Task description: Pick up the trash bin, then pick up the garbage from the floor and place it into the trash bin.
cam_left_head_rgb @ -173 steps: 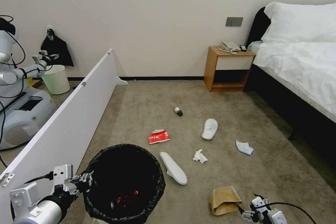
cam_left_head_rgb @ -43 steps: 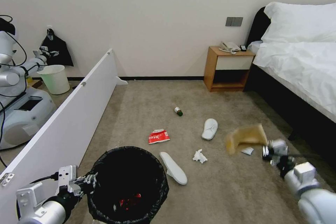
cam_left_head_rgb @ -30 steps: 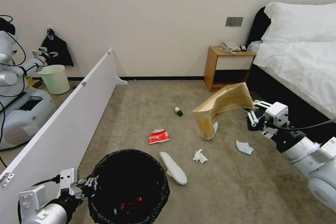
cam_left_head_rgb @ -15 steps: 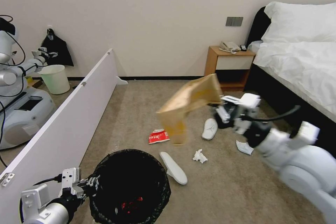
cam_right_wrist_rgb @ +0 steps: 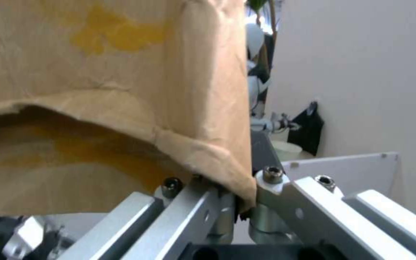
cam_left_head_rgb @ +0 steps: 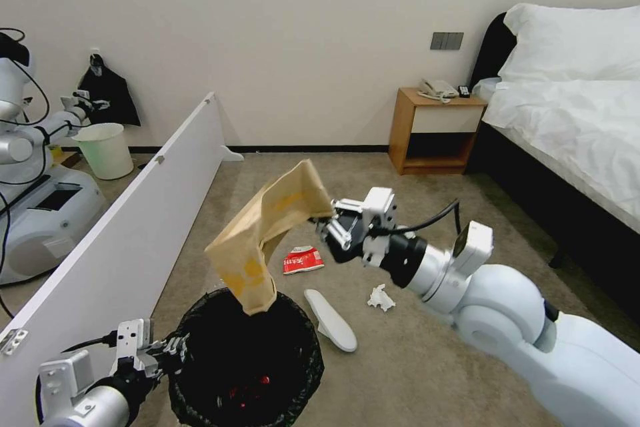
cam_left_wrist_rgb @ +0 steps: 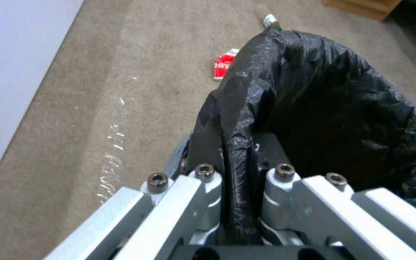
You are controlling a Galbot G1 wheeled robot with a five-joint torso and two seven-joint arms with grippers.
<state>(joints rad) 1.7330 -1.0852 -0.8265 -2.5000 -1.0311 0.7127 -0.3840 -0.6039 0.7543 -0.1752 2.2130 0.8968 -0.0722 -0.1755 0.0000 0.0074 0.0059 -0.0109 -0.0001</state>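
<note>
A: Hanging from the right gripper (cam_left_head_rgb: 327,225), fingers pinched shut on one top edge: the brown paper bag (cam_left_head_rgb: 263,247), tail end dangling over the 12 o'clock rim of the trash bin (cam_left_head_rgb: 247,360).

B: Looks light and floppy. Creased paper, no stiffness, sagging under its own weight. Best taken by a folded edge, as here; likely to swing and catch the rim.

A: Agreed. Seen close in the right wrist view: paper edge (cam_right_wrist_rgb: 208,151) wedged between the two fingers, yellow stains on the sheet.

B: And the left gripper (cam_left_head_rgb: 160,352)?

A: Clamped on the bin's liner at 9 o'clock, black plastic (cam_left_wrist_rgb: 234,187) squeezed between closed fingers, bin held up off the carpet by appearance, though hard to confirm.

B: Versus half a second back?

A: Bag carried from above the red-white packet (cam_left_head_rgb: 302,259) toward 8-9 o'clock, now over the bin mouth. Nearly six seconds back, lying flat on the carpet at 5 o'clock.

B: Left on the floor?

A: Near slipper (cam_left_head_rgb: 330,320) just beside the bin at 3 o'clock, tissue wad (cam_left_head_rgb: 381,297), packet.
</note>
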